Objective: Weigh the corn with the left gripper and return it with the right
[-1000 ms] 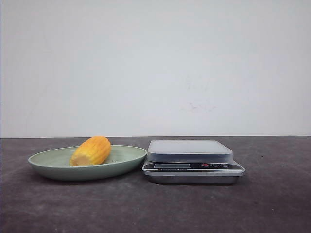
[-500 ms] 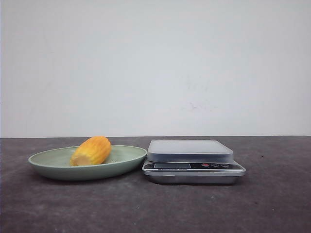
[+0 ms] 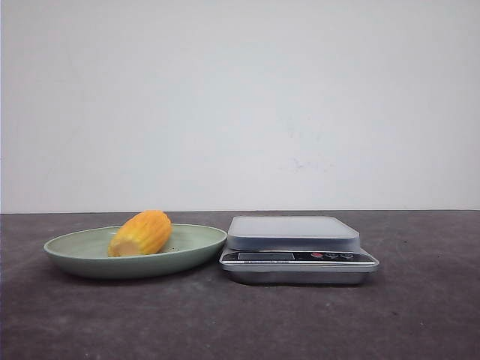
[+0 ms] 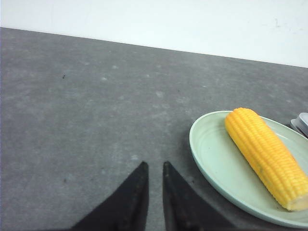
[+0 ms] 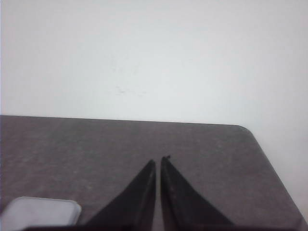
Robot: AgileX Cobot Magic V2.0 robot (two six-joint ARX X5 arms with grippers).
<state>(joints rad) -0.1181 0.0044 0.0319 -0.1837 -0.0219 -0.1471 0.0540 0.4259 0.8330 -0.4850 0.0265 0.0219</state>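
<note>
Corn point(image 3: 141, 233): lies in plate point(image 3: 90, 262), left part of worktop, beside scale point(image 3: 296, 247). Prob. light, stiff, ribbed, apt to roll; grip mid-cob across width. Left hand point(image 4: 155, 180) & right hand point(image 5: 158, 175): both clenched, empty, nr. front edge.

Corn point(image 3: 141, 233) point(image 4: 265, 154), a yellow-orange cob with ribbed kernel rows and a paler cut end, lay on its side inside the green plate point(image 3: 82, 259), left of the scale point(image 3: 297, 247), untouched

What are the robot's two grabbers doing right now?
Left gripper: jaws shut, holding nothing.
Right gripper: jaws shut, holding nothing.
</note>
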